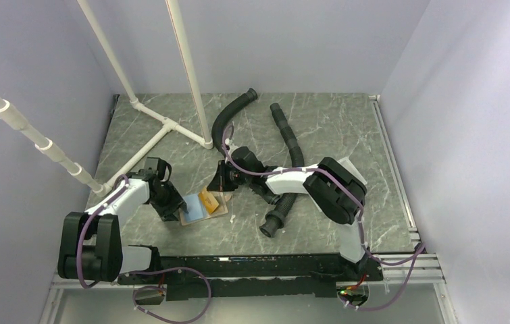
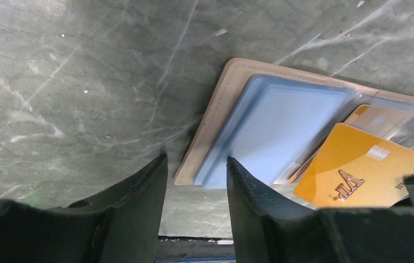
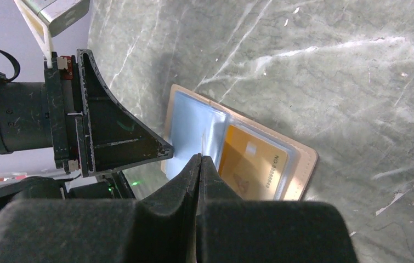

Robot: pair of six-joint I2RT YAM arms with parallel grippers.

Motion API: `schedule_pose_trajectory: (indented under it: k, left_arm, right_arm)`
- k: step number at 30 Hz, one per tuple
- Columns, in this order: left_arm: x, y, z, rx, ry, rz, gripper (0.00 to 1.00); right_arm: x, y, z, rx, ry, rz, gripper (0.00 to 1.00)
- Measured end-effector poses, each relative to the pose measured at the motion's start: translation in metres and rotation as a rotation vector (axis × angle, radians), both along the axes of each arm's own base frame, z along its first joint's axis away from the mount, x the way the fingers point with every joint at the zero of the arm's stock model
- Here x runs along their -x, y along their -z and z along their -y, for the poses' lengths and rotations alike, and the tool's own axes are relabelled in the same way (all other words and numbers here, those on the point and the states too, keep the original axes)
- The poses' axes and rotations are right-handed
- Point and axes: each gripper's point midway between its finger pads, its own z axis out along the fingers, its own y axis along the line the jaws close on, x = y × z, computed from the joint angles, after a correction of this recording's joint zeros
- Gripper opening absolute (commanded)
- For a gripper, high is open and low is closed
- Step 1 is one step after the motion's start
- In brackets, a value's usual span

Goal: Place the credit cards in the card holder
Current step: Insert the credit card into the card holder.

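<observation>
The tan card holder (image 1: 195,216) lies open on the marble table between my two grippers, with blue and clear sleeves showing inside. An orange-yellow credit card (image 2: 358,170) sits tilted at its right half, over a second orange card (image 2: 377,118) inside a sleeve. My left gripper (image 2: 197,161) is open. Its fingers straddle the holder's (image 2: 215,115) near blue corner without touching it. My right gripper (image 3: 200,158) is shut, its tips gripping the edge of the orange-yellow card (image 3: 254,164).
Two black corrugated hoses (image 1: 291,145) (image 1: 228,115) lie behind and to the right of the holder, one under the right arm. A white pipe frame (image 1: 164,125) stands at the back left. Grey walls close in the table.
</observation>
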Motion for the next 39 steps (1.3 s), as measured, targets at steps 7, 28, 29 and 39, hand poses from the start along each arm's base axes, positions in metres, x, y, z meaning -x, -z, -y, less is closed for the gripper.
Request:
schedule_pose_trajectory:
  k: [7,28,29,39]
  left_arm:
    - [-0.003,0.002,0.0,0.001,-0.012,0.013,0.42]
    - [-0.006,0.002,0.0,-0.002,-0.016,0.029,0.4]
    - [-0.006,0.002,0.0,-0.001,-0.016,0.03,0.4]
    - [-0.006,0.002,0.0,0.0,-0.022,0.037,0.4]
  right_arm:
    - [0.001,0.0,-0.002,-0.014,-0.009,0.0,0.0]
    - [0.009,0.026,0.009,0.02,0.0,-0.057,0.0]
    - [0.008,0.027,0.009,0.021,0.002,-0.057,0.0]
    - [0.003,0.031,0.016,0.032,0.022,-0.063,0.0]
